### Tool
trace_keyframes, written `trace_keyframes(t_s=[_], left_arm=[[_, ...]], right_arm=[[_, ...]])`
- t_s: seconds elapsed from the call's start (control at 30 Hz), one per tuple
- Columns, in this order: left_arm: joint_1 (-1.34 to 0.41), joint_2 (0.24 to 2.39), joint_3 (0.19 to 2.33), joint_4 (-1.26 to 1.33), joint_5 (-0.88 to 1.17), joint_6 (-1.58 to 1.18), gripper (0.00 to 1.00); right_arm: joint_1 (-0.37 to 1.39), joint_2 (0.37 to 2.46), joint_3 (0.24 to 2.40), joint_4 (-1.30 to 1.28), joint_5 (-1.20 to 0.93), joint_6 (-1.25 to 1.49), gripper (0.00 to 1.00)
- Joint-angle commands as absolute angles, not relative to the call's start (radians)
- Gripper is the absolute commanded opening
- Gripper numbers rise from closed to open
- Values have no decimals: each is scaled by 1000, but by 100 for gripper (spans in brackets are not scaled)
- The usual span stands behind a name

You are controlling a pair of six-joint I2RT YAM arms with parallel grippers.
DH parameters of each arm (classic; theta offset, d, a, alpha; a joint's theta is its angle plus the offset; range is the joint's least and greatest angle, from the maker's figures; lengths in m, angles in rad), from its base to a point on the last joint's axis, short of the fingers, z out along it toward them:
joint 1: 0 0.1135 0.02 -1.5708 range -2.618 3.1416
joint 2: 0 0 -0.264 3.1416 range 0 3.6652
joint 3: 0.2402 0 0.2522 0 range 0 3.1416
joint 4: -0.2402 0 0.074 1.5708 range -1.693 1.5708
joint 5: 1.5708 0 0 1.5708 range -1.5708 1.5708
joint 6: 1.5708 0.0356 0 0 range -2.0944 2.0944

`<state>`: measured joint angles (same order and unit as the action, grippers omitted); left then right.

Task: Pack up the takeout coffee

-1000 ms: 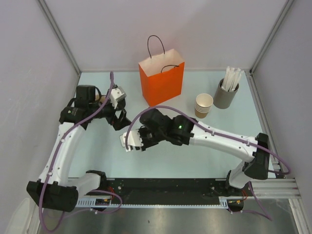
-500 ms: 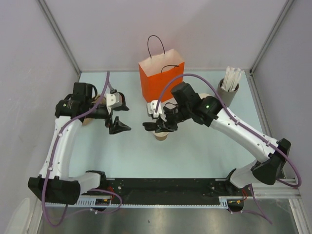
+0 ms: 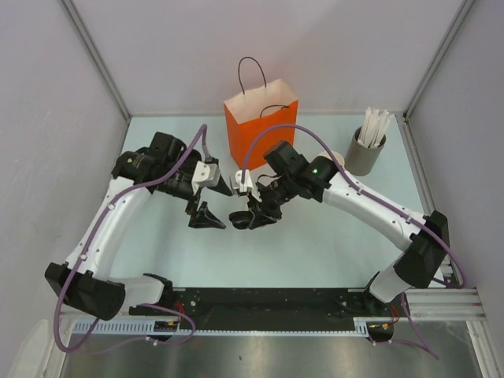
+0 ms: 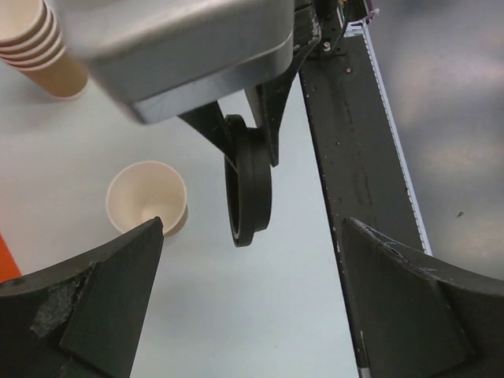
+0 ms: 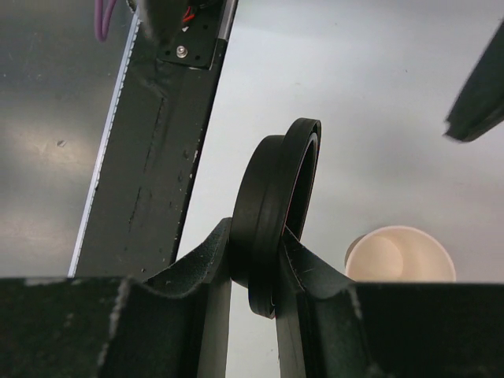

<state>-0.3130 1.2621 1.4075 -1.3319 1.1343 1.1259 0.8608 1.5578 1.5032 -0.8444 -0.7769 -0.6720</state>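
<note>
Right pincer [image 5: 256, 264] clamps the round black plastic lid [image 5: 277, 206] edge-on, presumably to cap the tan paper cup [image 5: 402, 256] (left pincer [image 3: 217, 201] gapes empty).

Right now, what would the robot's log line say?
right gripper: shut on lid, held on edge | left gripper: open, empty | cup: upright, no lid | orange bag: standing

You are looking at a pale blue-green tabletop [image 3: 315, 252] boxed in by plain lilac-grey walls [image 3: 157, 47] — aluminium posts [image 3: 95, 57] at the corners, a black strip [image 3: 268, 298] along its near edge.
</note>
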Motion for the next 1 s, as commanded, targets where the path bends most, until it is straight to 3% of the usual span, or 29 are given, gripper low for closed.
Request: trace_keyframes(t_s=[0.0, 0.43, 0.97], left_arm=[[-368, 1236, 1378, -1257, 1118, 1043, 99], [-431, 1215, 1273, -994, 1034, 819, 90], [-485, 1253, 1250, -950, 999, 773, 76]], right_arm=[[844, 1566, 1514, -790, -816, -626, 23], [821, 1562, 1520, -726, -836, -581, 22], [784, 1589, 1559, -724, -913, -557, 22]])
